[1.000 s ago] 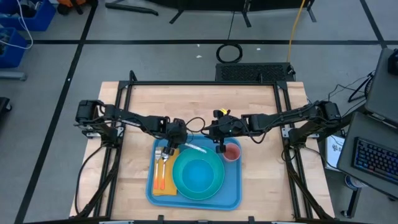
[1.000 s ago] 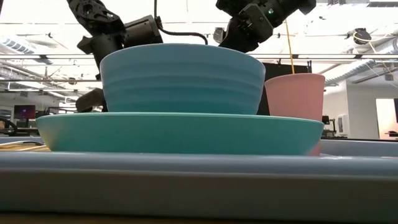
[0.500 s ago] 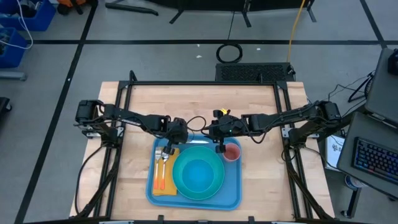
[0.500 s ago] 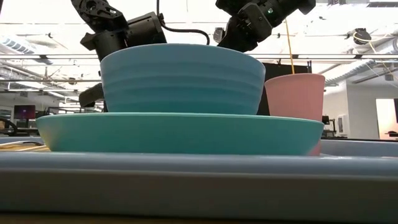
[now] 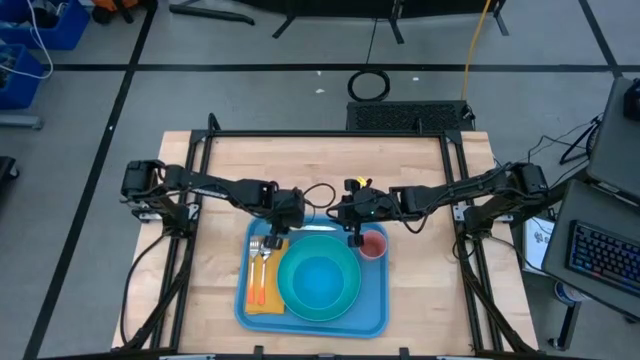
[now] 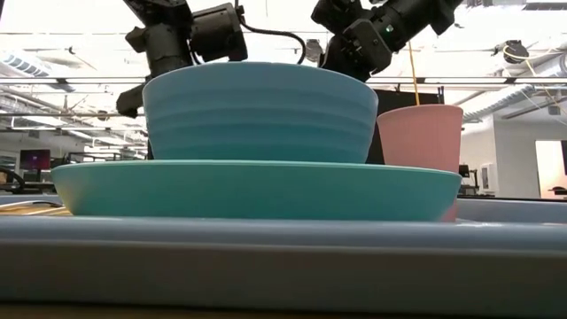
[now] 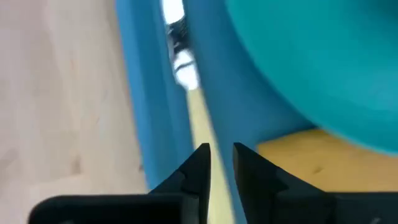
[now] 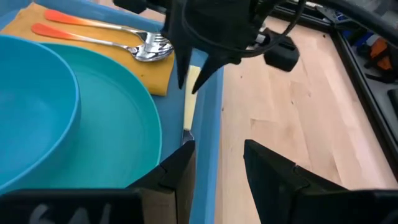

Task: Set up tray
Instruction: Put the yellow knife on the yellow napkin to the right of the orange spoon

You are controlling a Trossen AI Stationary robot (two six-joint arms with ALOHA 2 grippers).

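The blue tray [image 5: 375, 300] holds a turquoise plate [image 5: 345, 300] with a bowl [image 6: 257, 111] on it. It also holds an orange napkin [image 5: 262, 300] carrying a fork and a spoon [image 8: 149, 53], and a pink cup [image 5: 373, 245]. A knife with a pale yellow handle [image 8: 189, 106] lies along the tray's far rim, beside the plate. My left gripper [image 7: 221, 155] is over the knife's handle end, fingers a narrow gap apart. My right gripper [image 8: 217, 168] is open over the tray's far rim, next to the cup. My left gripper points down, with its fingers [image 8: 182, 81] on either side of the knife's handle [image 7: 200, 118]. I cannot tell whether they touch it. The knife lies flat in the tray, its blade [image 7: 180, 37] pointing along the rim.
Bare wooden table [image 5: 330, 165] lies beyond the tray's far rim and on both sides of the tray. A black frame [image 5: 330, 133] runs around the table's edge. The plate and bowl fill the middle of the tray.
My left gripper has risen above the tray's far left part and shifted slightly toward the table's right. The plate, bowl, cup and napkin have stayed where they were.
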